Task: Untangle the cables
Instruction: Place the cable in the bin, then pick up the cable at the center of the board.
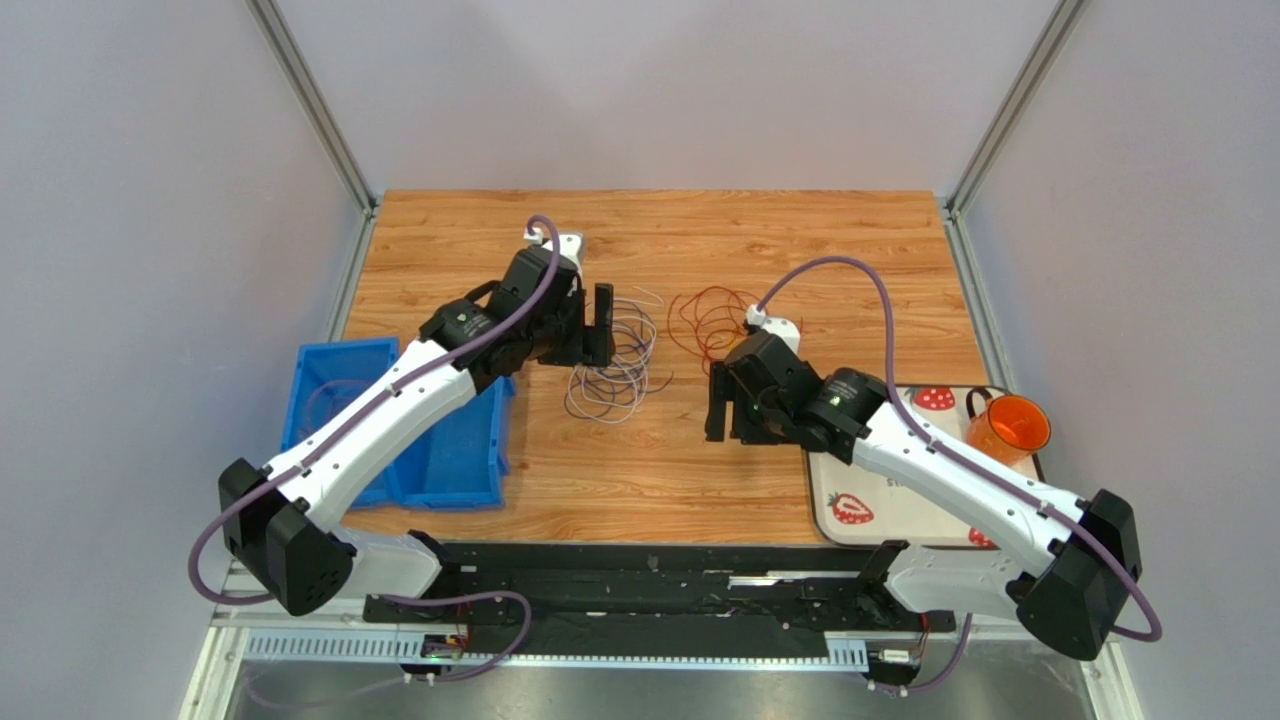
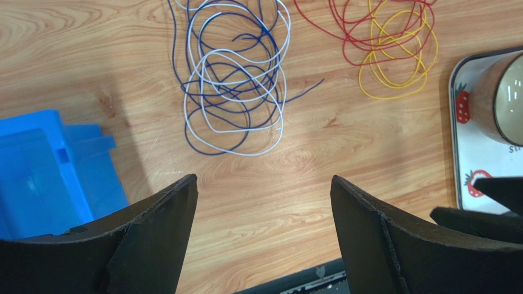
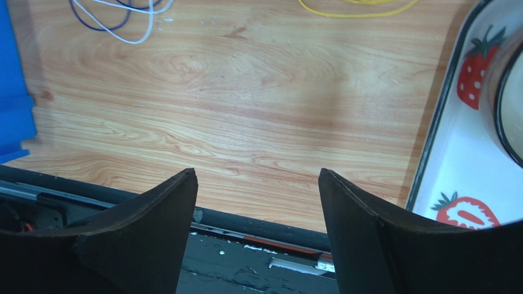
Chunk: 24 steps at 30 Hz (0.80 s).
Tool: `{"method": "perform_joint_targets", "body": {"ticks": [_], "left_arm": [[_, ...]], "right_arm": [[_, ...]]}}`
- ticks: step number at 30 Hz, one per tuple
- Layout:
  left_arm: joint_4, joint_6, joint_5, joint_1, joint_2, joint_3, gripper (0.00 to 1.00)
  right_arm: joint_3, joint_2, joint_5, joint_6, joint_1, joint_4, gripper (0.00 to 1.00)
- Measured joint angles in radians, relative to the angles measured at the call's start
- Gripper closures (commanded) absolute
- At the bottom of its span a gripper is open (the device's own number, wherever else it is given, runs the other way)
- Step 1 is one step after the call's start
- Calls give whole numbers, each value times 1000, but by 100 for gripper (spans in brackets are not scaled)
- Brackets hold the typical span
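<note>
Cables (image 2: 233,86) on wooden table (image 1: 661,480), grey walls (image 1: 661,90)

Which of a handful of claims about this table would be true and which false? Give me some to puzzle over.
1. The white and dark blue cables lie apart from the red and yellow cables. True.
2. The left pincer is clamped on a cable. False: it is open and holds nothing.
3. An orange cup stands on the strawberry tray. True.
4. The blue bin sits on the robot's right. False: it is on its left.
5. The right pincer grips a yellow cable. False: it is open and empty, above the wooden table.
</note>
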Motion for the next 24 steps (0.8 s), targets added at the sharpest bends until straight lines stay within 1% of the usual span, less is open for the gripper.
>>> {"method": "perform_joint_targets", "body": {"ticks": [5,11,14,16,20,24], "left_arm": [[62,7,-23,-5,77,-24,16],[121,34,-60,-11,241,-24,17],[135,54,-66,-11,312,-21,19],[148,65,-61,-13,343,-15,20],[178,83,-43,-35,395,36,22],[216,87,-8,-74,499,155,24]], "right_arm": [[-89,-35,5,24,0,6,25],[-103,2,-3,18,-5,24,25],[-103,27,-6,7,-18,29,25],[-103,30,-13,0,-46,32,25],[-103,29,-31,-20,-144,49,26],[-99,29,-51,-51,-245,48,26]]}}
